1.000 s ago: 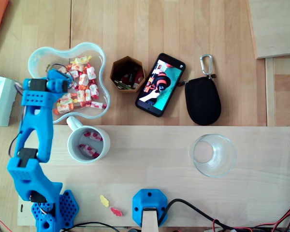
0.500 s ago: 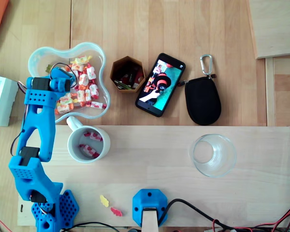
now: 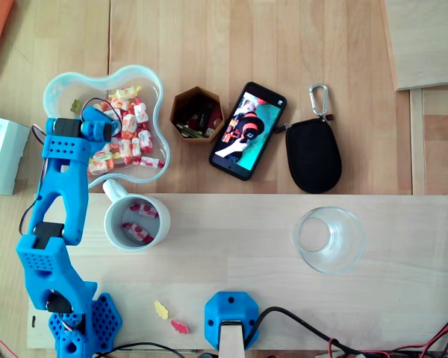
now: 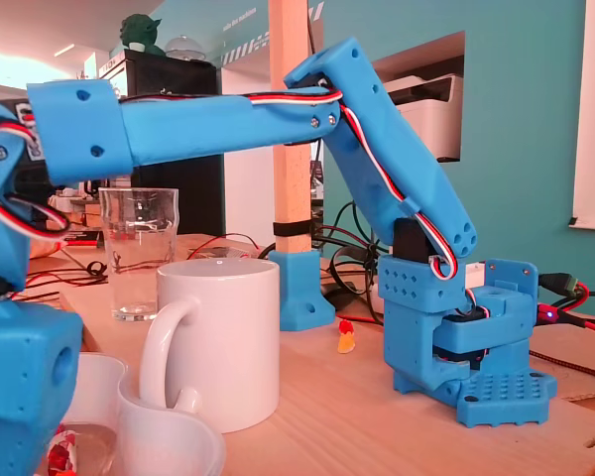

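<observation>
Gripper (image 3: 98,127) hangs over the candies (image 3: 131,130) in the bowl (image 3: 145,74), far left in the overhead view; grip state, can't tell. They look light, wrappers slippery, so pinch one across its middle

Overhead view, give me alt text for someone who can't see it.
A blue robot arm holds its gripper over a clear bowl of wrapped candies, upper left. A white mug stands just below; a phone, pouch and glass lie to the right.

Overhead view: candy bowl (image 3: 56,86) just above the mug (image 3: 167,224), glass (image 3: 330,239) well to its right, loose candies (image 3: 161,309) below it.
</observation>
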Robot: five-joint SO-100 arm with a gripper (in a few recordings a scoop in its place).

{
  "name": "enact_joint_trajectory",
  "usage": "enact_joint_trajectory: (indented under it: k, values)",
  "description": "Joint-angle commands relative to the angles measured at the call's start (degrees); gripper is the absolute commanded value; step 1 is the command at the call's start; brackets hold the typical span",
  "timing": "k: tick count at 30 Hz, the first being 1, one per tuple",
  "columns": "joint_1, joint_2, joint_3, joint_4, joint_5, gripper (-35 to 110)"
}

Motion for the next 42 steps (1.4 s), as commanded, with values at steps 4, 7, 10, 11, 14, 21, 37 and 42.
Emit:
enact_joint_trajectory:
  k: [4,7,10,11,14,21,37,42]
  values:
    - [0.18,1.49,-2.02,0.53,0.53,15]
    - [0.18,1.23,-2.11,0.44,0.53,15]
    - [0.18,1.23,-2.11,0.44,0.53,15]
    - [0.18,1.23,-2.11,0.44,0.53,15]
    - [0.18,1.32,-2.11,0.44,0.53,15]
    - [0.26,1.58,-2.11,0.44,0.44,16]
    - [0.09,1.49,-2.11,0.44,0.53,25]
    - [0.00,1.41,-2.20,-0.79,0.62,25]
